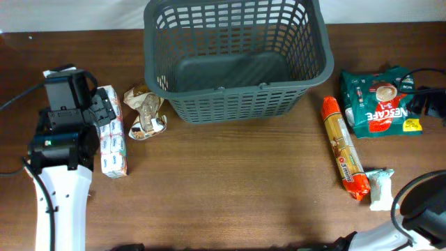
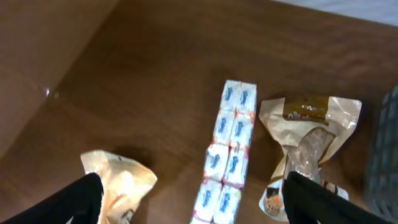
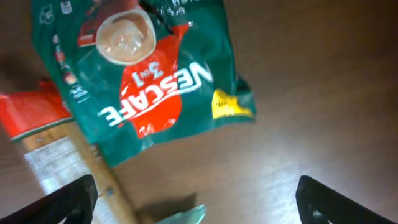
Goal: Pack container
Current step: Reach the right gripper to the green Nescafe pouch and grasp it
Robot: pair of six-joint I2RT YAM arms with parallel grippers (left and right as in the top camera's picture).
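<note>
If you close the left tool (image 2: pixel 193 186) where it hovers: its fingers are spread wide with the strip of blue-and-white packets (image 2: pixel 227 155) between them. A tan bag (image 2: pixel 121 183) and a brown snack bag (image 2: pixel 308 149) lie just beside the strip, so you may well pinch a neighbour's edge along with it.
Strip hazard: the packets are joined in a long row, so a grip near one end could let the rest sag and catch on the rim of the basket (image 1: pixel 237 104).
Right tool (image 3: pixel 196 186): spread wide and empty, over bare tabletop (image 3: pixel 311 112) near the green coffee bag (image 3: pixel 143 74). Its slick film may slip from a shallow pinch.
Basket, appearance: dark grey plastic with slotted lattice walls, a thick rim and a solid floor. It appears empty.
Basket, position: far centre of the tabletop, between the two groups of groceries, with the brown snack bag close to its left front corner.
</note>
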